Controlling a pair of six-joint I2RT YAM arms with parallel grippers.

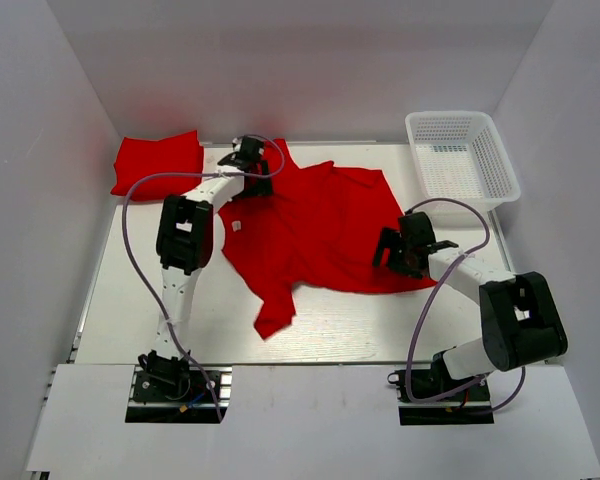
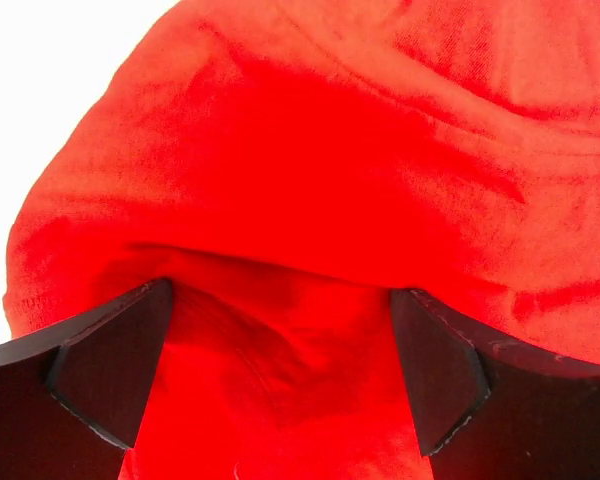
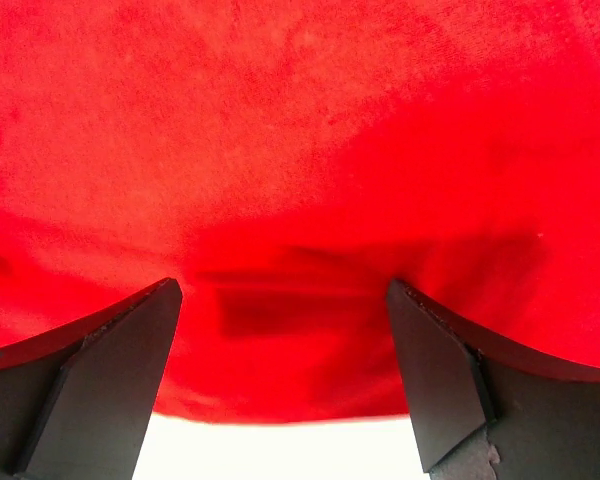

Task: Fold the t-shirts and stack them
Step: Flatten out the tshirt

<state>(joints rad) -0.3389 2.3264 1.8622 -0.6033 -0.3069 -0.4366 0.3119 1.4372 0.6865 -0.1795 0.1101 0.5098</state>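
Note:
One red t-shirt lies spread and rumpled across the middle of the table, one sleeve trailing toward the front. A folded red t-shirt rests at the back left corner. My left gripper is low over the spread shirt's back left edge, open; its wrist view shows red cloth bulging between the wide jaws, not pinched. My right gripper hovers open at the shirt's right front edge; red fabric and the hem over white table show between its fingers.
A white mesh basket stands at the back right corner. White walls enclose the table on three sides. Purple cables loop from both arms.

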